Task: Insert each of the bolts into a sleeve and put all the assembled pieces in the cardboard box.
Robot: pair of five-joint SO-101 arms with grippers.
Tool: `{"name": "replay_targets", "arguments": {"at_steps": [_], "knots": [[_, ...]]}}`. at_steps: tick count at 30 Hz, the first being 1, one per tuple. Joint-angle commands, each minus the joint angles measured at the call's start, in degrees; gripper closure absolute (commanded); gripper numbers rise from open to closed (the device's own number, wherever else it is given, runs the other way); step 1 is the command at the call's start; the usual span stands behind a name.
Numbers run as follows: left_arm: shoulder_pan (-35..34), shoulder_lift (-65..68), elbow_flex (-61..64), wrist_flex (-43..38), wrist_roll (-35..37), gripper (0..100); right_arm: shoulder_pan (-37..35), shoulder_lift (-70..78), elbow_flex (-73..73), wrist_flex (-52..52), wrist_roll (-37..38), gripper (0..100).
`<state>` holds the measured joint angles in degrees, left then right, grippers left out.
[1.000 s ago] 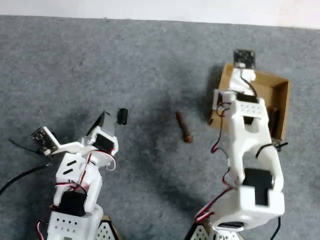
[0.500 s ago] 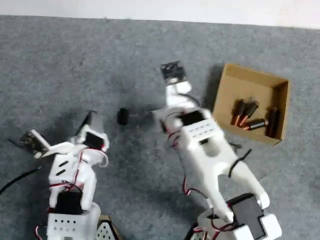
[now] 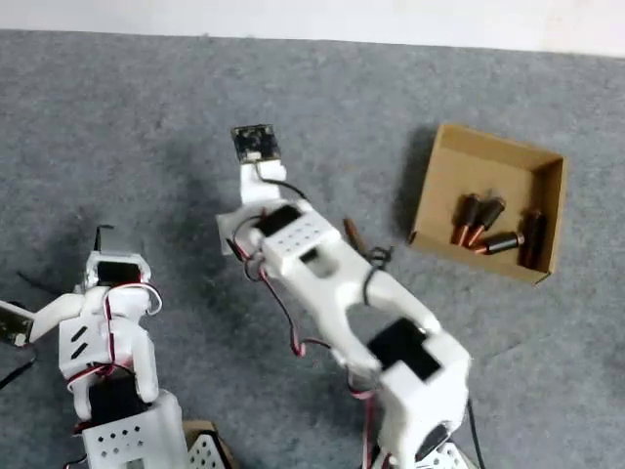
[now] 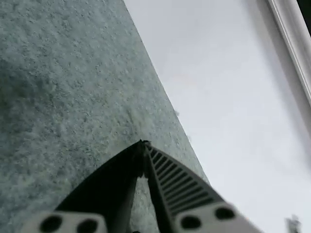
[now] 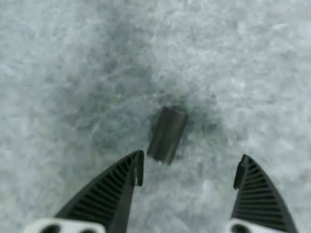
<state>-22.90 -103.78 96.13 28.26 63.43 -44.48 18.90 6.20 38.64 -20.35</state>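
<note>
Right gripper swung from cardboard box to above sleeve, jaws spread, left gripper drawn back, pressed together, sleeve short, dark, cylindrical, lying flat

Grey carpet, white wall

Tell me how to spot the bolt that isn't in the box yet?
Find the cardboard box on the grey carpet. Just outside it, beside the right arm, lies a thin brown bolt. Unlike the pieces in the box, it lies alone and wears no dark sleeve.
</note>
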Motion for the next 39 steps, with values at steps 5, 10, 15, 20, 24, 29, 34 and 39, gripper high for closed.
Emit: {"name": "replay_targets", "arguments": {"at_steps": [5, 10, 15, 20, 24, 29, 34, 39], "knots": [[0.48, -0.75, 0.57, 0.18, 0.00, 99, -1.27, 12.44, -18.68, 6.37, -0.79, 72.8], [0.75, -0.75, 0.57, 0.18, 0.00, 99, -1.98, 20.00, -28.09, 12.70, -5.71, 72.8], [0.75, -0.75, 0.57, 0.18, 0.00, 99, -2.15, 26.59, -35.12, 17.63, -7.56, 72.8], [0.75, -0.75, 0.57, 0.18, 0.00, 99, -2.24, 30.64, -40.31, 25.63, -7.56, 72.8], [0.75, -0.75, 0.57, 0.18, 0.00, 99, -2.24, 32.31, -42.77, 31.43, -7.56, 72.8], [0.75, -0.75, 0.57, 0.18, 0.00, 99, -1.98, 33.19, -43.47, 33.80, -7.56, 72.8], [0.75, -0.75, 0.57, 0.18, 0.00, 99, -1.89, 33.89, -43.56, 32.04, -7.56, 72.8], [0.75, -0.75, 0.57, 0.18, 0.00, 99, -1.98, 33.71, -43.56, 29.49, -7.56, 72.8]]}}
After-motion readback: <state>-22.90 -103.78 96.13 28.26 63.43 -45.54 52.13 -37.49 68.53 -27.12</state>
